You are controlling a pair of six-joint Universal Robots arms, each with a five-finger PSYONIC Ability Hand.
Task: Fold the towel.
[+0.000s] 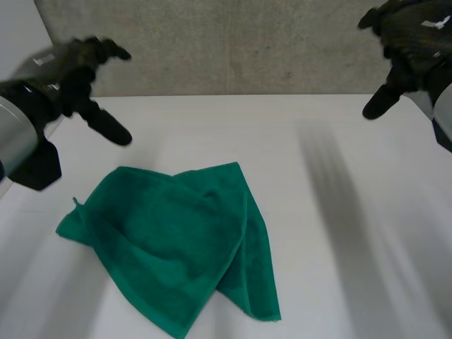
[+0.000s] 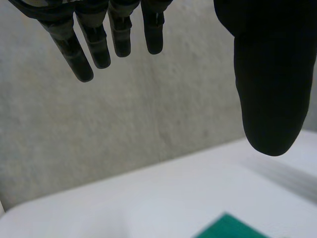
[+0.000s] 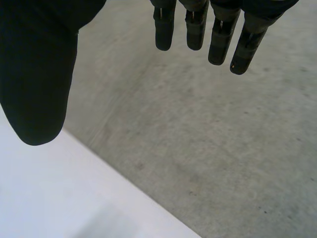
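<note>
Head view: towel rumpled, fold unstarted
Left hand, right hand: fingers apart, empty
Next: probably lower, grasp towel

The left arm comes in from the left of the head view, and its left hand is raised in the air with nothing in it. Its fingers reach forward and its thumb angles downward and inward. In the left wrist view the fingers hang straight and slightly spread, well apart from the thumb. The right arm enters at the far right, and the right hand is lifted high. Its fingers are also straight and relaxed, the thumb is held wide of them, and the palm is empty.
</note>
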